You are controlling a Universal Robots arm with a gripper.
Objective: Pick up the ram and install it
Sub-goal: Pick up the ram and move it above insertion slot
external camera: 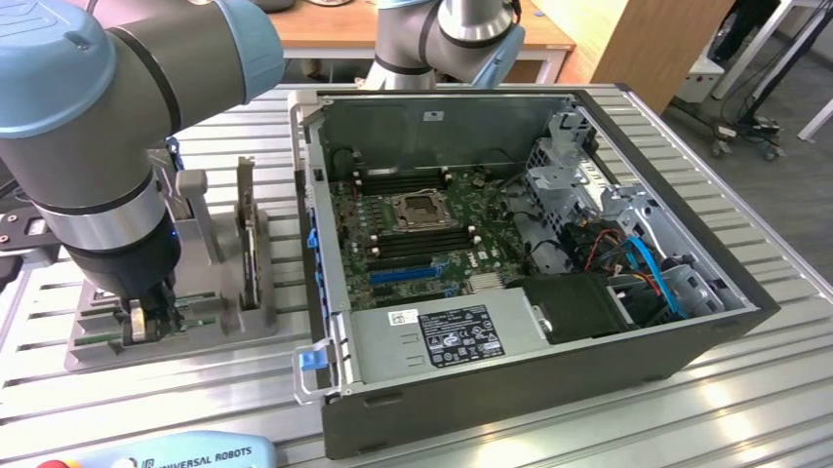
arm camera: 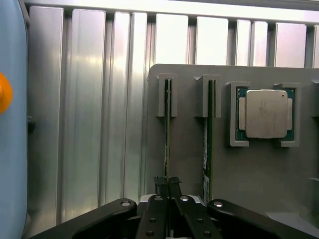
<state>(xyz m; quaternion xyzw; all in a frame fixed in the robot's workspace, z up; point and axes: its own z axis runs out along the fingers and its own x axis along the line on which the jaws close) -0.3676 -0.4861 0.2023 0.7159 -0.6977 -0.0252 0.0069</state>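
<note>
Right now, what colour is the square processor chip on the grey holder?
The square processor chip is silver, with a green rim; clearest in the wrist view.

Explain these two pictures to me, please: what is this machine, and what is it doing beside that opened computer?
It is a robot arm with a two-fingered gripper. One picture looks on from outside; the other comes from a camera on the arm's wrist. On the slatted metal table stand an open computer case and a grey holder. In the holder stand a ram stick, pinched by the shut gripper, a second ram stick and a square processor chip.
</note>
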